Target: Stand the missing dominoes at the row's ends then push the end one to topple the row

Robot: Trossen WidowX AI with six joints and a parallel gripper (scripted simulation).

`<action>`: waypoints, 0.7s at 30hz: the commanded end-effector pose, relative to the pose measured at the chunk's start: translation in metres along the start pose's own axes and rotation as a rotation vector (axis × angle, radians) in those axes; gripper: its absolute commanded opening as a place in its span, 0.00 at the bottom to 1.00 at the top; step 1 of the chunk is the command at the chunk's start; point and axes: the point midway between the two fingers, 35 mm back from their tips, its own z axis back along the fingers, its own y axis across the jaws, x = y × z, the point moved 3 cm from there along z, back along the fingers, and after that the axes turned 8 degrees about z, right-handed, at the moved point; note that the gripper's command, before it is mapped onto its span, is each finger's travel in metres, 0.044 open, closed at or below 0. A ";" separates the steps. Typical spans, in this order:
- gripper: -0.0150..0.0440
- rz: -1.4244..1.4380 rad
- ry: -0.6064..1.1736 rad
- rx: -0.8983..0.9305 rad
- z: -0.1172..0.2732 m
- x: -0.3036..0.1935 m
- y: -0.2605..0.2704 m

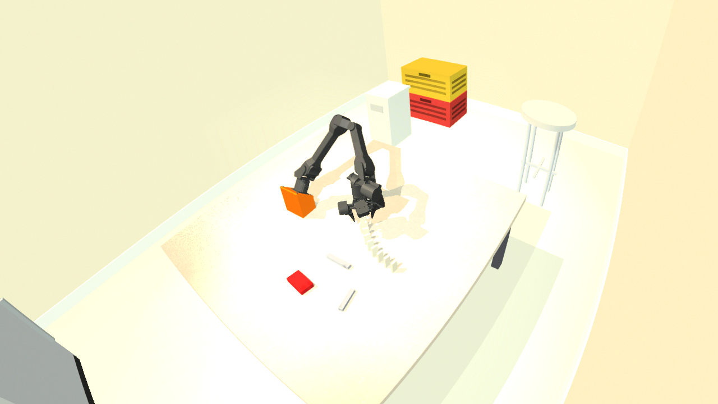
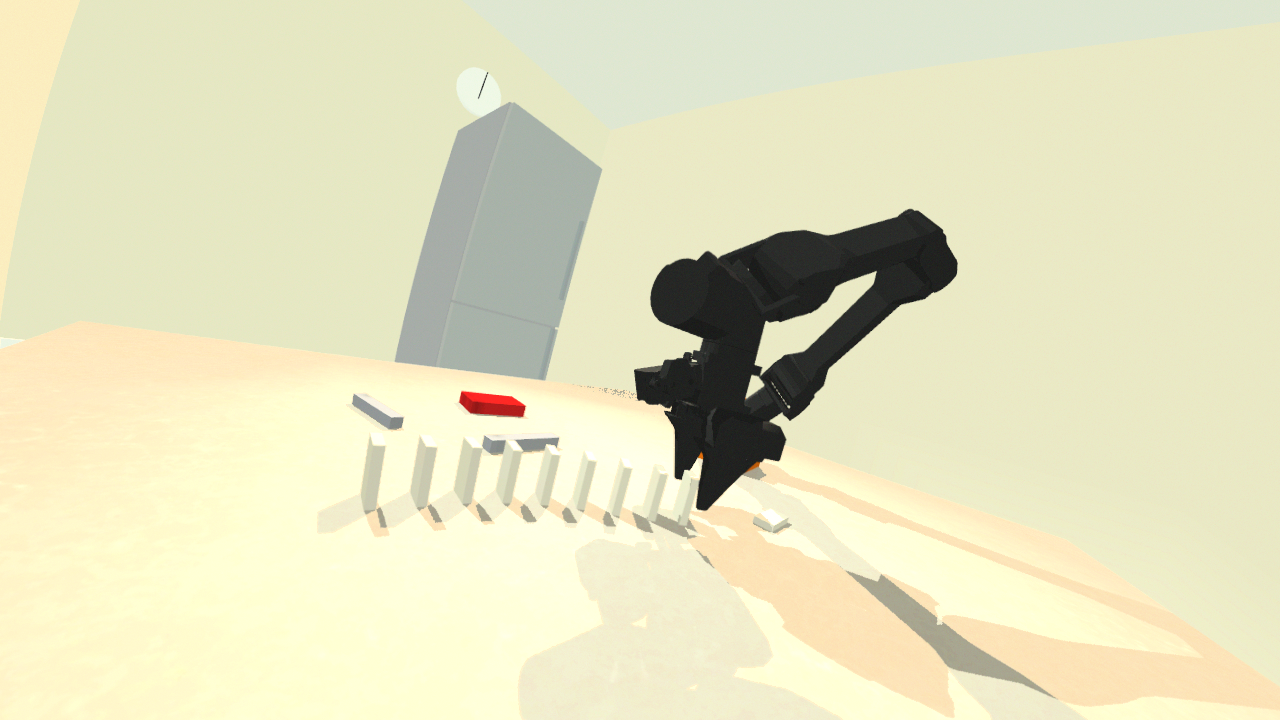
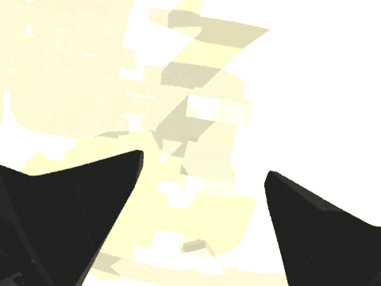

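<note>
A curved row of several white dominoes stands upright. Its far-end domino [image 1: 394, 266] [image 2: 372, 474] is well away from the arm. The domino at the arm-side end [image 2: 685, 503] [image 3: 208, 159] stands upright between my fingers, with a gap to its neighbour [image 3: 220, 109]. My gripper [image 1: 363, 219] [image 2: 690, 492] [image 3: 205, 168] is open and low around that end domino, with space on both sides of it in the wrist view. Another white domino [image 2: 771, 520] lies flat on the table beyond the arm-side end; the arm hides it in the top view.
A red block [image 1: 300, 282] [image 2: 492, 404] and two grey bars [image 1: 339, 261] [image 1: 346, 299] [image 2: 377, 411] [image 2: 520, 442] lie to one side of the row. The orange arm base [image 1: 298, 202] stands near the arm-side end. The table edge [image 1: 455, 307] runs beyond the row's other side.
</note>
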 end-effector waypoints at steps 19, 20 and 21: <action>1.00 -0.001 -0.002 -0.006 0.130 0.001 -0.001; 1.00 0.007 -0.002 -0.006 0.129 -0.001 0.000; 1.00 0.032 -0.003 -0.007 0.125 -0.005 0.001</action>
